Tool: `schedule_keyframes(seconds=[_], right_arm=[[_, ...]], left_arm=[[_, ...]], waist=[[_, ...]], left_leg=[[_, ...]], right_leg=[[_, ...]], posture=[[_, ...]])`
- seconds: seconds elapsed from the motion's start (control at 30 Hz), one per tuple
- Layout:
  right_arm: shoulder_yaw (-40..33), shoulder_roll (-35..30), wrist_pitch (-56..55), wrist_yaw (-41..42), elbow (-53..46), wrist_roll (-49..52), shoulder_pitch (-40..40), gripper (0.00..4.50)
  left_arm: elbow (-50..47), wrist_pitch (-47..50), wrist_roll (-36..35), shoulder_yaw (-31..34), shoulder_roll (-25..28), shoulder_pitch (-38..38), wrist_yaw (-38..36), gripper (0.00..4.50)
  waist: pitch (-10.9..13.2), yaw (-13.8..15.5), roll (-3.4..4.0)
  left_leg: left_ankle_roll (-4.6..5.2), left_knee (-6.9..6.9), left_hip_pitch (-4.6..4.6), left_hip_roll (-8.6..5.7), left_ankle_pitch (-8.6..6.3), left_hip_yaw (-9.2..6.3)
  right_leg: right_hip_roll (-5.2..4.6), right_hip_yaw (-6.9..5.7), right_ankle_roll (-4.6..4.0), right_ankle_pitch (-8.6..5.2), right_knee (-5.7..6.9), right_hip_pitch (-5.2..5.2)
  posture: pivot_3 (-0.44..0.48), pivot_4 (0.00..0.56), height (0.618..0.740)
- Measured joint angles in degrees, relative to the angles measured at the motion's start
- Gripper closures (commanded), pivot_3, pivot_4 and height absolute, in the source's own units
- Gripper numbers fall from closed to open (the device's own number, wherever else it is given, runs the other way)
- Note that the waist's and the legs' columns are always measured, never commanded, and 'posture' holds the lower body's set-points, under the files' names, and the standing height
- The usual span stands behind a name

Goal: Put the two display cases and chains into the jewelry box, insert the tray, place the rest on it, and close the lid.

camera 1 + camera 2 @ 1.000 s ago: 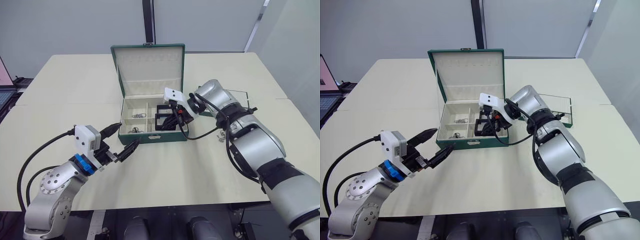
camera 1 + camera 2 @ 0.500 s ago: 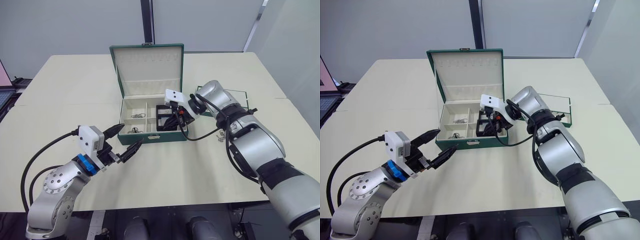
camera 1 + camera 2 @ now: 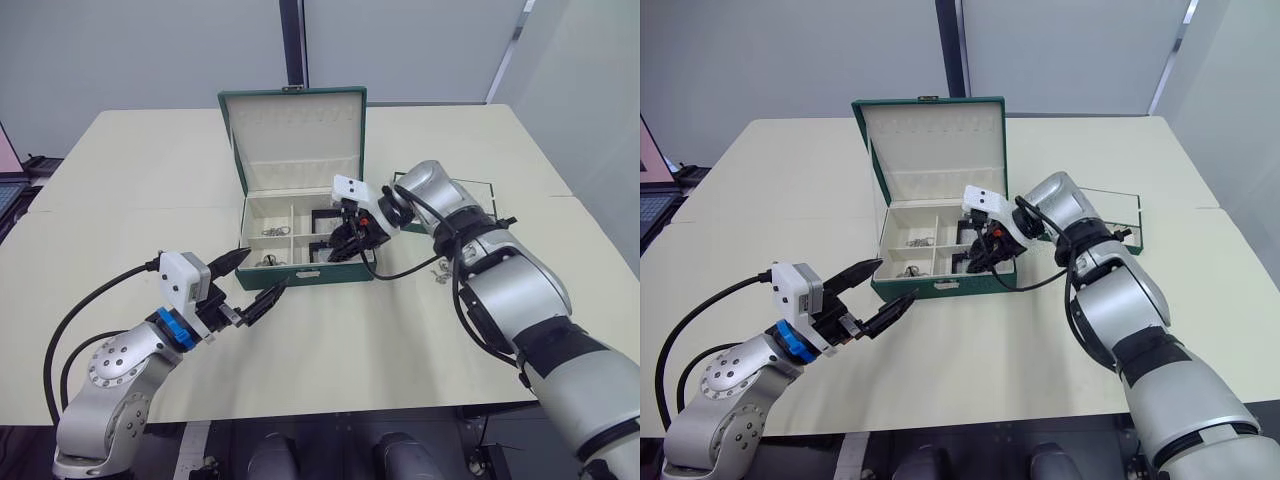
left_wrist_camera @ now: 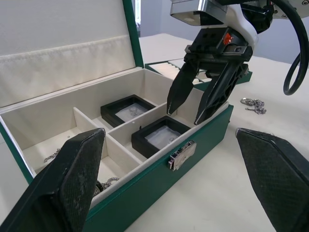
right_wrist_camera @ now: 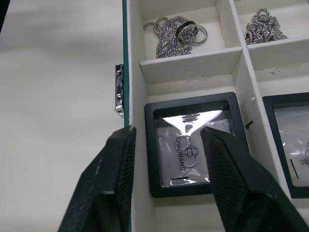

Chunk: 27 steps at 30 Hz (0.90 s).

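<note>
On the table right of the jewelry box [image 3: 300, 240] lies the tray [image 3: 1110, 222], long axis across, behind the right end effector [image 4: 200, 104], which hovers spread and empty over the display cases [image 4: 159, 137], farther away than the spread left end effector [image 3: 252, 283]

Left gripper [image 3: 252, 278] held low in front, forearm angled forward, fingers [image 4: 77, 174] spread wide. Right arm extended inward, elbow bent, right gripper [image 4: 192, 104] pointing downward, fingers parted, empty.

Box [image 4: 193, 145] open, lid [image 3: 293, 135] upright; both cases [image 5: 193, 142] flat inside, beneath right end effector [image 4: 195, 104]; chains [image 5: 176, 34] beyond.
</note>
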Motion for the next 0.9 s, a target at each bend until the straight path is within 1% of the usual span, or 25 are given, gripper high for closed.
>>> schedule_keyframes(seconds=[0.03, 0.13, 0.23, 0.33, 0.43, 0.47, 0.53, 0.57, 0.6, 0.63, 0.67, 0.7, 0.77, 0.87, 0.9], right_arm=[[-0.15, 0.00, 0.18, 0.10, -0.01, 0.00, -0.19, 1.09], [-0.84, -0.04, 0.51, 0.40, -0.19, 0.02, -0.67, 0.03], [-2.35, -0.52, 1.00, 1.24, -0.79, 0.73, -0.67, 0.01], [-4.51, -2.33, 2.24, 2.13, -3.13, 2.50, -0.47, 0.01], [-8.43, -4.91, 4.52, 3.46, -8.93, 6.70, 2.11, 0.01], [-12.40, -6.26, 5.60, 3.68, -14.01, 10.68, 5.34, 0.01], [-17.35, -8.44, 7.50, 2.51, -20.76, 15.70, 9.52, 0.01], [-18.46, -9.37, 8.77, 1.70, -23.79, 16.93, 11.11, 0.01], [-20.59, -11.45, 11.45, 0.14, -30.94, 19.55, 15.03, 0.01], [-21.67, -12.63, 13.13, -0.84, -34.68, 20.89, 17.27, 0.01], [-22.20, -13.03, 13.80, -1.28, -36.30, 21.51, 18.34, 0.01], [-23.09, -14.05, 15.11, -2.35, -40.61, 22.80, 21.16, 0.01], [-26.06, -16.99, 18.31, -4.98, -52.37, 26.14, 30.21, 0.01], [-30.14, -20.16, 20.75, -11.11, -62.46, 28.17, 41.66, 0.01], [-31.16, -20.76, 20.84, -12.71, -63.93, 28.21, 44.29, 0.01]], left_arm=[[0.08, -0.10, 0.01, -0.04, 0.00, -0.12, -0.03, 0.00], [0.32, -0.33, 0.02, -0.25, 0.00, -1.12, -0.11, 0.00], [0.83, -0.43, 0.02, -0.48, 0.01, -1.98, -0.36, 0.00], [1.44, -0.44, 0.54, -0.55, 0.01, -2.40, -0.48, 0.00], [1.58, 0.16, 0.79, -0.53, 0.06, -3.56, -0.02, 0.00], [1.91, 1.13, 0.13, -0.41, 0.60, -4.21, -0.10, 0.00], [3.28, 2.71, -0.75, 0.76, 1.76, -4.18, -0.45, 0.00], [3.82, 3.22, -0.98, 1.09, 2.13, -4.24, -0.69, 0.00], [4.91, 3.99, -1.35, 1.91, 3.51, -4.26, -1.25, 0.00], [5.69, 4.51, -1.35, 2.83, 4.24, -4.28, -1.35, 0.00], [5.99, 4.59, -1.35, 3.35, 4.57, -4.22, -1.41, 0.00], [6.57, 4.65, -1.42, 3.90, 5.24, -4.42, -1.87, 0.00], [8.95, 4.67, -1.70, 6.71, 7.45, -4.12, -2.97, 0.00], [12.67, 4.47, -1.39, 11.15, 9.59, -3.57, -3.49, 0.00], [13.18, 4.36, -1.22, 12.30, 9.94, -3.00, -3.56, 0.00]], waist=[[0.00, 0.00, 0.00], [0.00, 0.00, 0.00], [0.00, 0.00, 0.00], [0.00, 0.03, 0.00], [-0.01, 0.16, -0.02], [-0.02, 0.44, -0.04], [-0.01, 0.37, -0.04], [-0.01, 0.31, -0.04], [-0.01, 0.32, -0.04], [-0.01, 0.30, -0.04], [-0.01, 0.29, -0.04], [-0.01, 0.28, -0.05], [-0.03, 0.34, -0.08], [-0.01, 0.34, -0.07], [-0.01, 0.33, -0.07]], left_leg=[[0.00, 0.00, 0.00, 0.00, 0.00, 0.00], [0.00, 0.00, 0.00, 0.00, 0.00, 0.00], [0.00, 0.00, 0.00, 0.00, 0.00, 0.01], [0.00, 0.00, -0.01, 0.00, 0.00, 0.00], [0.00, 0.00, -0.02, 0.00, 0.00, -0.02], [0.00, -0.01, -0.04, 0.00, 0.00, -0.06], [0.00, -0.03, -0.04, -0.01, -0.01, -0.02], [0.01, -0.05, -0.04, -0.01, -0.01, -0.02], [0.00, -0.06, -0.04, -0.01, -0.01, -0.04], [0.00, -0.06, -0.03, -0.01, -0.01, -0.04], [0.01, -0.07, -0.03, -0.01, -0.01, -0.04], [0.01, -0.09, -0.03, -0.01, -0.01, -0.04], [0.00, -0.14, -0.06, -0.01, -0.01, -0.07], [0.00, -0.17, -0.06, -0.02, -0.02, -0.03], [0.00, -0.16, -0.06, -0.03, -0.02, -0.02]], right_leg=[[0.00, 0.00, 0.00, 0.00, 0.00, 0.00], [0.00, 0.00, 0.00, 0.00, 0.00, 0.00], [0.00, 0.00, 0.00, 0.00, 0.00, 0.00], [0.00, 0.00, 0.00, 0.00, -0.01, 0.00], [0.00, -0.02, 0.00, 0.00, -0.02, 0.05], [0.00, -0.04, 0.01, 0.00, -0.04, 0.08], [0.00, 0.03, 0.02, 0.01, -0.04, 0.07], [0.00, 0.03, 0.02, 0.01, -0.04, 0.06], [0.00, 0.02, 0.02, 0.00, -0.04, 0.06], [0.00, 0.04, 0.02, 0.00, -0.04, 0.05], [0.00, 0.03, 0.02, 0.00, -0.04, 0.04], [0.01, 0.03, 0.02, 0.00, -0.06, 0.04], [0.01, 0.02, 0.03, 0.00, -0.12, 0.05], [0.00, 0.06, 0.04, 0.00, -0.16, 0.04], [0.00, 0.09, 0.04, -0.01, -0.16, 0.05]], posture=[[0.000, 0.150, 0.740], [0.000, 0.150, 0.740], [0.000, 0.150, 0.740], [0.000, 0.150, 0.740], [0.000, 0.150, 0.740], [0.000, 0.150, 0.740], [0.000, 0.150, 0.740], [0.000, 0.150, 0.740], [0.000, 0.150, 0.740], [0.000, 0.150, 0.740], [0.000, 0.150, 0.740], [0.000, 0.150, 0.740], [0.000, 0.150, 0.740], [0.000, 0.150, 0.740], [0.000, 0.150, 0.740]])
